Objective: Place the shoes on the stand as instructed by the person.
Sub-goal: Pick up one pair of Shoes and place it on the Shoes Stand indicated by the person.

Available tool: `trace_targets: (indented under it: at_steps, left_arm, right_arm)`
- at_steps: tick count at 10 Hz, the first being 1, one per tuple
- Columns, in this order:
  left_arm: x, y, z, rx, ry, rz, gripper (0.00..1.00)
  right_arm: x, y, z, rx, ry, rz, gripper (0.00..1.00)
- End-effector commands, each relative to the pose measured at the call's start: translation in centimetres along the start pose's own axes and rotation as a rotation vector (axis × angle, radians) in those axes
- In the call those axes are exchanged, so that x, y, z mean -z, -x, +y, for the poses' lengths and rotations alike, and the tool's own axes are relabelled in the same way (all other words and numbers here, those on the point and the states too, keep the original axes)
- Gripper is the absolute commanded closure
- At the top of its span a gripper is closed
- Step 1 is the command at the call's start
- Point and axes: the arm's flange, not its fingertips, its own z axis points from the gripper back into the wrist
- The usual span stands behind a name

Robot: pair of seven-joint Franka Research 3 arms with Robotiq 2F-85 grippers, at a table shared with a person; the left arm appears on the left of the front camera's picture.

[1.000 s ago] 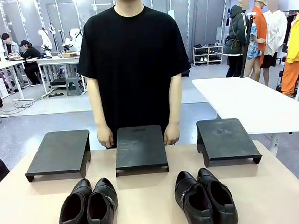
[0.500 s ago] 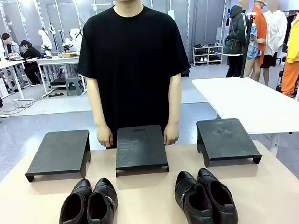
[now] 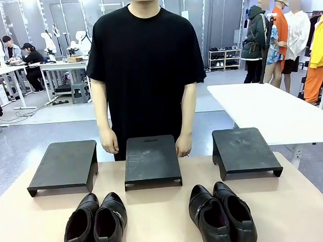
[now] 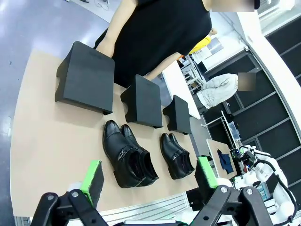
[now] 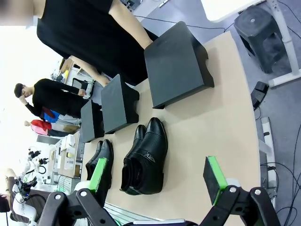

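Observation:
Two pairs of glossy black shoes stand on the tan table's near side, the left pair [image 3: 95, 225] and the right pair [image 3: 222, 216], toes pointing away from me. Behind them are three black stands: left [image 3: 63, 165], middle [image 3: 151, 160] and right [image 3: 244, 150]. The person [image 3: 144, 61] stands behind the middle stand, with a hand [image 3: 108, 142] hanging at each of its far corners. My left gripper [image 4: 149, 176] is open, high above the table's near edge, over the left pair [image 4: 127, 155]. My right gripper [image 5: 156, 181] is open too, above the right pair [image 5: 146, 157].
A white table [image 3: 259, 107] stands to the right behind the tan table [image 3: 156, 209]. A dark stool [image 5: 261, 28] sits on the floor off the table's right end. Other people and work tables are far back in the room.
The person has straightened a little and both hands have shifted slightly at the middle stand. Shoes and stands have not moved.

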Motion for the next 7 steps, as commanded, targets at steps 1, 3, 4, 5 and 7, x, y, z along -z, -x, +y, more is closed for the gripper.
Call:
trace_targets:
  at_steps: [1,3,4,5,7]
  left_arm:
    - [-0.23,0.01,0.09,0.002,0.001,-0.005,0.00]
    - [-0.23,0.01,0.09,0.002,0.001,-0.005,0.00]
    - [-0.23,0.01,0.09,0.002,0.001,-0.005,0.00]
    - [-0.23,0.01,0.09,0.002,0.001,-0.005,0.00]
    - [-0.23,0.01,0.09,0.002,0.001,-0.005,0.00]
  right_arm:
    - [-0.24,-0.07,-0.17,0.003,-0.004,-0.005,0.00]
    - [-0.24,-0.07,-0.17,0.003,-0.004,-0.005,0.00]
    - [-0.24,-0.07,-0.17,0.003,-0.004,-0.005,0.00]
    - [-0.24,-0.07,-0.17,0.003,-0.004,-0.005,0.00]
    - [-0.24,-0.07,-0.17,0.003,-0.004,-0.005,0.00]
